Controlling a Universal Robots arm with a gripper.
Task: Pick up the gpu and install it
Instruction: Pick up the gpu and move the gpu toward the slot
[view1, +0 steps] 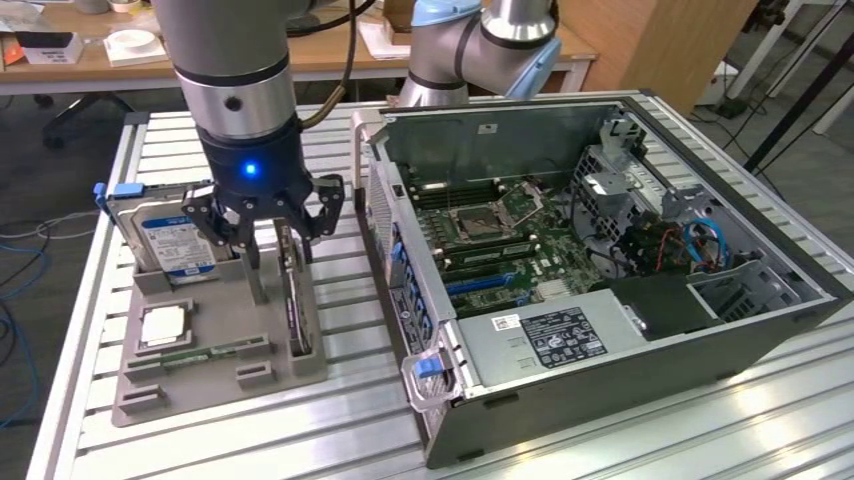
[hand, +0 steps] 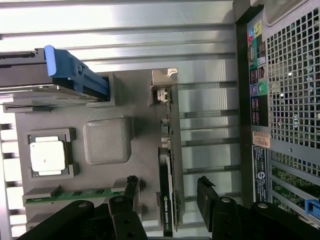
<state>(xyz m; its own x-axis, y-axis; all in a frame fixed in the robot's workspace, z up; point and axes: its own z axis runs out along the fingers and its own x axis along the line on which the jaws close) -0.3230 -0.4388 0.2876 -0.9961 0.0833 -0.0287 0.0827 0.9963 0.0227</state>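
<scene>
The gpu (view1: 296, 310) is a thin dark card standing on edge in a slot of the grey parts tray (view1: 200, 385), to the exterior view's left of the open computer case (view1: 601, 250). My gripper (view1: 276, 255) hangs over the card's near end, fingers pointing down. In the wrist view the gpu (hand: 165, 145) runs edge-on with its metal bracket at the far end. The gripper (hand: 168, 192) is open, one finger on each side of the card's near end. Neither fingertip (hand: 206, 192) touches the card.
The tray (hand: 135, 100) also holds a hard drive with a blue label (view1: 171, 240), a processor chip (view1: 163, 325) and a green memory stick (view1: 200, 352). The case's motherboard (view1: 494, 240) lies exposed. A second arm (view1: 467, 50) stands behind the case. The table is slatted aluminium.
</scene>
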